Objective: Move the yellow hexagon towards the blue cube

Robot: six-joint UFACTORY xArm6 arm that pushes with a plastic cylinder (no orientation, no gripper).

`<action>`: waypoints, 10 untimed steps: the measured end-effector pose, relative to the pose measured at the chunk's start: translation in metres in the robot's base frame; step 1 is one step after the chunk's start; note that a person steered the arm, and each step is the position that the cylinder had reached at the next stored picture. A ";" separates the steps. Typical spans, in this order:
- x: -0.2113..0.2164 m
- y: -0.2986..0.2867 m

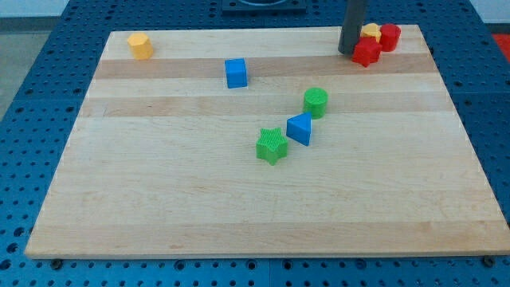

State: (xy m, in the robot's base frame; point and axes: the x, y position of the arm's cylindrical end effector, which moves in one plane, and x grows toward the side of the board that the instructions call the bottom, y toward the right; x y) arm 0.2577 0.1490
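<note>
The yellow hexagon (140,45) sits near the board's top left corner. The blue cube (236,72) lies to its right and a little lower, well apart from it. My tip (348,53) rests near the top right of the board, far to the right of both. It stands right beside a red block (366,53), at that block's left side; whether it touches it I cannot tell.
A second red block (390,37) and a small yellow block (370,32) cluster with the first red one at the top right. A green cylinder (315,102), a blue triangular block (300,128) and a green star (272,146) lie mid-board. The wooden board (159,199) rests on a blue perforated table.
</note>
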 end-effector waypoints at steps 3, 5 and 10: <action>0.002 -0.122; -0.006 -0.203; -0.067 -0.352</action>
State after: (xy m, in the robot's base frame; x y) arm 0.1911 -0.2034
